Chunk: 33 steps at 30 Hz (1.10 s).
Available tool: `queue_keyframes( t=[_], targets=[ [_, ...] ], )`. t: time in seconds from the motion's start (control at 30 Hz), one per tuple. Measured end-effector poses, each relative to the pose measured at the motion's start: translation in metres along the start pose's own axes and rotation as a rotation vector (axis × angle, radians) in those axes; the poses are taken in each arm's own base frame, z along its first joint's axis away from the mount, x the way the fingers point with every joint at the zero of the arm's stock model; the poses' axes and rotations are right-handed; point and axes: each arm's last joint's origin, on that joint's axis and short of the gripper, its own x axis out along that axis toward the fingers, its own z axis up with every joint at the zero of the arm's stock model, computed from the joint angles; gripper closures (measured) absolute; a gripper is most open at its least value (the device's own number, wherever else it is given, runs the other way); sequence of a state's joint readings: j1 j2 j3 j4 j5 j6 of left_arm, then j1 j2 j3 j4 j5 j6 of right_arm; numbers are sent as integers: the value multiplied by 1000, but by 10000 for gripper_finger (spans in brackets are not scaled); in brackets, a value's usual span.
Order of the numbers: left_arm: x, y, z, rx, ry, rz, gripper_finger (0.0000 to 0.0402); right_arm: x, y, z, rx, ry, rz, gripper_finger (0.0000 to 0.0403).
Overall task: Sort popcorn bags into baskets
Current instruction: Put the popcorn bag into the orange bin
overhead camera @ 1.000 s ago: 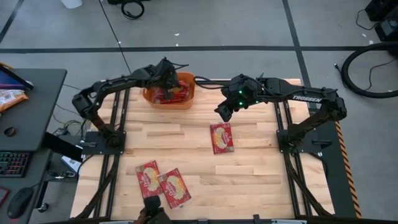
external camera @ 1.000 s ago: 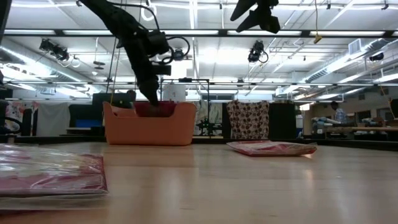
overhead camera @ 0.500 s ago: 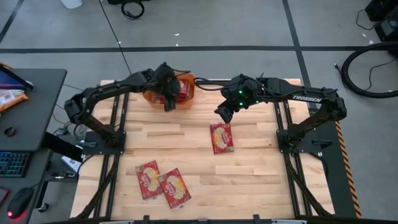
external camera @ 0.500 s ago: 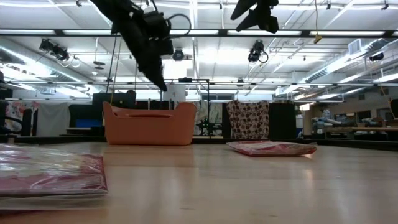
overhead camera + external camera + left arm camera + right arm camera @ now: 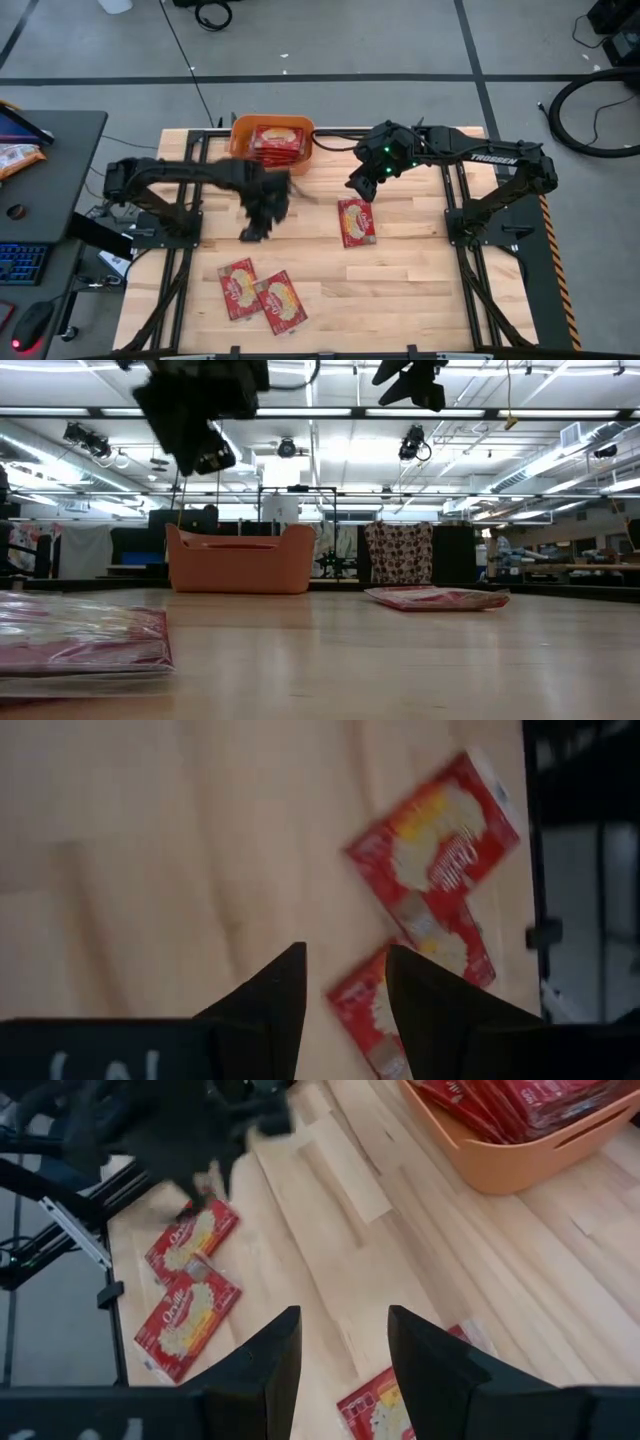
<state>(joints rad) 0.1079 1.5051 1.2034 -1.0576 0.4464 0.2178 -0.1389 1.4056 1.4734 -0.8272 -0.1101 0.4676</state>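
Observation:
The orange basket point(image 5: 236, 135) stands at the table's far edge, with several red popcorn bags point(image 5: 277, 141) lying in it. One bag point(image 5: 356, 221) lies flat at mid-table; two more point(image 5: 237, 287) point(image 5: 280, 301) lie side by side near the near edge. My left gripper point(image 5: 255, 225) hangs open and empty above the bare table, between the basket and the near pair point(image 5: 440, 845). My right gripper point(image 5: 358, 186) is open and empty, high above the far end of the middle bag point(image 5: 380, 1410).
A black desk with a keyboard and an orange-and-white packet point(image 5: 15, 158) stands off the table's left side. Bare wood lies between the basket point(image 5: 500, 1155) and the loose bags. In the low view the basket point(image 5: 240, 565) and middle bag point(image 5: 435, 597) sit far back.
My left gripper has risen out of the basket and swung fast toward the table's near edge, ending above the wood just beyond the two near bags. The bags in the basket show uncovered now. My right arm has kept still.

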Motion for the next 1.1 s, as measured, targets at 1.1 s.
queue_keyframes(
  t=[1.1],
  targets=[
    [151,-209,-25,615,56,361,257,1,8,-4,-34,28,58,247]
  ],
)
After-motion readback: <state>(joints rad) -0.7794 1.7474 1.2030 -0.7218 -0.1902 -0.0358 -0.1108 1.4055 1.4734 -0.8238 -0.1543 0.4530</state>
